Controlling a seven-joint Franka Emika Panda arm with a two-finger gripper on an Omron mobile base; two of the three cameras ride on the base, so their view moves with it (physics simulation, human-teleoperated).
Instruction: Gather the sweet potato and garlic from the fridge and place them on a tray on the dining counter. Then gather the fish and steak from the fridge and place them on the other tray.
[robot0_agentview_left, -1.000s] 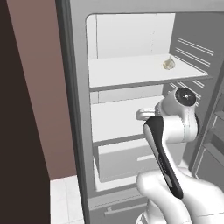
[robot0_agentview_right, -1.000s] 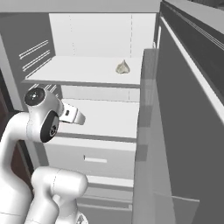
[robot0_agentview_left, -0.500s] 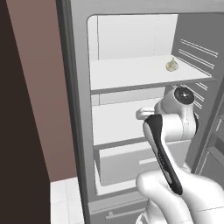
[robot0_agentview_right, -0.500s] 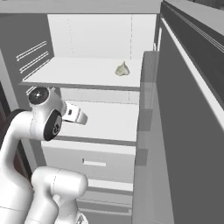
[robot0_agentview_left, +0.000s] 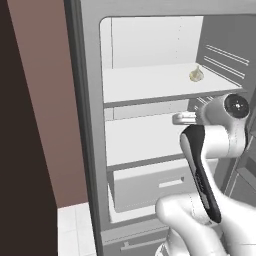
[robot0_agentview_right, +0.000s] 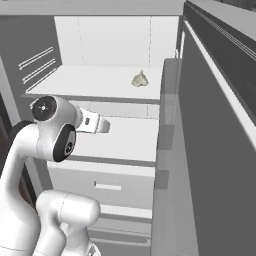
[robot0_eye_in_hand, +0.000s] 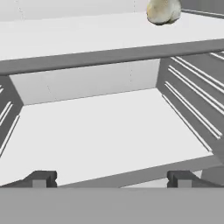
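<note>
The fridge (robot0_agentview_left: 85, 125) stands open in front of me. A pale garlic bulb (robot0_agentview_left: 196, 74) (robot0_agentview_right: 139, 79) (robot0_eye_in_hand: 162, 11) lies on its upper shelf, towards the right. My gripper (robot0_agentview_left: 182, 118) (robot0_agentview_right: 100, 124) (robot0_eye_in_hand: 113, 179) is open and holds nothing. It sits at the front of the bare middle shelf, below the upper shelf's edge and below and left of the garlic. The sweet potato, fish, steak, both trays and the dining counter are out of view.
The upper shelf's front edge (robot0_eye_in_hand: 109, 56) crosses just above the gripper's line. A closed white drawer (robot0_agentview_left: 150, 185) (robot0_agentview_right: 107, 185) sits under the middle shelf. The open fridge door (robot0_agentview_right: 215, 150) walls off the right side. A dark brown panel (robot0_agentview_left: 20, 125) stands at the left.
The gripper has risen a little and shifted right, closer to the middle shelf. The garlic has not moved and the jaws have stayed open.
</note>
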